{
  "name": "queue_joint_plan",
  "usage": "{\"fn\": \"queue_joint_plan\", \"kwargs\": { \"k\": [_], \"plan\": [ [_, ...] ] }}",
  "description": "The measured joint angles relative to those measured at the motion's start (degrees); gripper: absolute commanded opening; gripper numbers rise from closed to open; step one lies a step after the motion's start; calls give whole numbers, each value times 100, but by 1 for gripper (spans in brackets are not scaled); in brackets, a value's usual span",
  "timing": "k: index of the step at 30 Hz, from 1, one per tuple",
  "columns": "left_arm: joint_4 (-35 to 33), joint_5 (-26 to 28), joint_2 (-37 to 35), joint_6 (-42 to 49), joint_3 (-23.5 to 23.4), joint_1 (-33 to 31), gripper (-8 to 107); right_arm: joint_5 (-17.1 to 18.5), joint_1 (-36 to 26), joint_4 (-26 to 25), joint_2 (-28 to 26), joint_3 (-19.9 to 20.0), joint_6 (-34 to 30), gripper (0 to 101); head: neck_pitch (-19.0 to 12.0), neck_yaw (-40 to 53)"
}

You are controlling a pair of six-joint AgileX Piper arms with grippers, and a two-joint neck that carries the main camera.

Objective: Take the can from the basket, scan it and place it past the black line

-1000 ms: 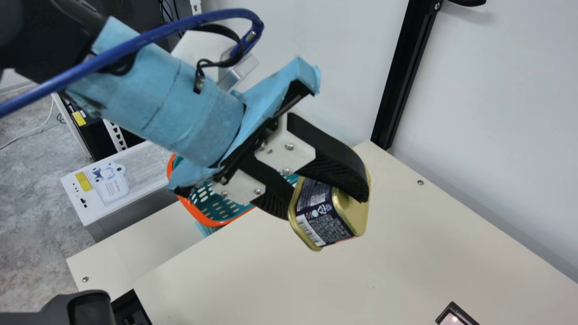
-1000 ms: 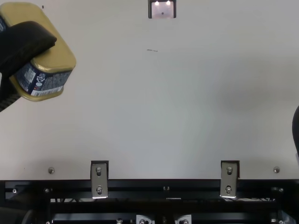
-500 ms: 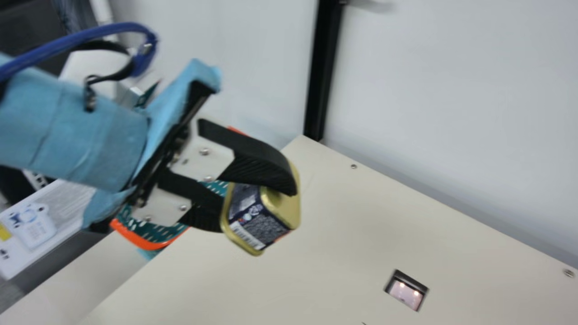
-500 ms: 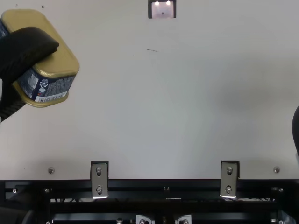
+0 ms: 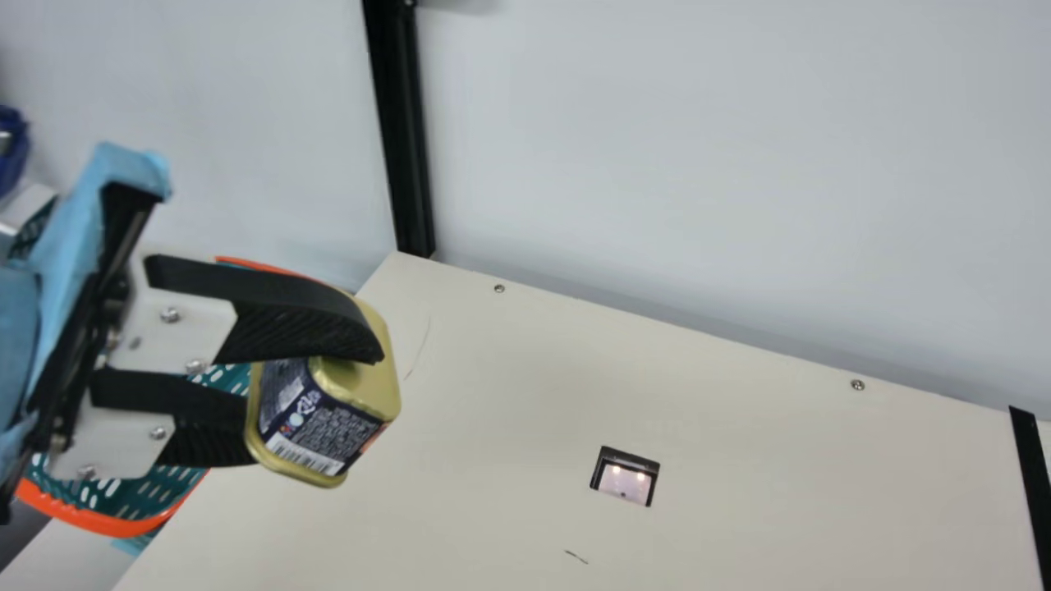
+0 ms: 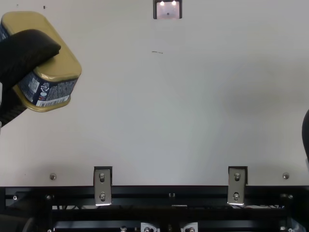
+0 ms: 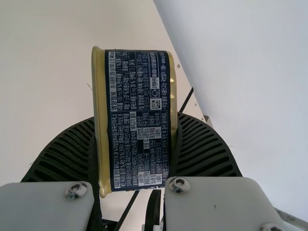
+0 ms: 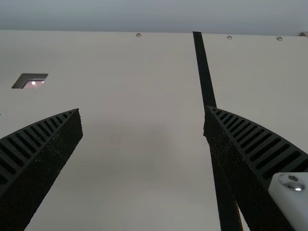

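Note:
My left gripper (image 5: pixel 316 407) is shut on the gold-and-navy can (image 5: pixel 332 431), held tilted in the air between the basket (image 5: pixel 98 519) and the scanner window (image 5: pixel 626 484). The top view has this can (image 6: pixel 58 63) at its upper left. Seen from the left wrist, the can (image 7: pixel 139 120) fills the gap of the left gripper (image 7: pixel 136 120), its printed label facing the camera. A black part of my right gripper (image 6: pixel 306 135) shows at the top view's right edge. In the right wrist view the right gripper (image 8: pixel 143 109) stands open, fingers wide apart over bare table, the black line (image 8: pixel 206 82) behind one fingertip.
A wall runs along the cream table's (image 5: pixel 739 427) far edge, with a black post (image 5: pixel 402 131) near the corner. Bare tabletop lies around the scanner window. Metal brackets (image 6: pixel 102 186) sit on the near edge.
The neck camera has turned right, bringing the scanner window fully into view and the black line too. In the top view the held can has shifted slightly down and right, then stayed nearly still.

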Motion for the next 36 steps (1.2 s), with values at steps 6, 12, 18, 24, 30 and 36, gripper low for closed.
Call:
{"fn": "queue_joint_plan", "kwargs": {
  "k": [6,12,18,24,30,36],
  "plan": [
    [0,0,-5,23,56,38,10,0,0,0,0,0,0,101,-29,-499],
    [0,0,-5,80,75,94,10,0,0,0,0,0,0,101,-29,-821],
    [-13,0,58,104,51,87,10,0,0,0,0,0,0,101,0,-821],
    [-89,-1,127,-79,-141,2,10,0,0,0,0,0,0,101,-29,-821],
    [-262,10,197,-412,-427,2,10,0,0,0,0,0,0,101,0,-821],
    [-381,10,288,-793,-806,-126,10,0,0,0,0,0,0,101,0,-821]
  ]
}}
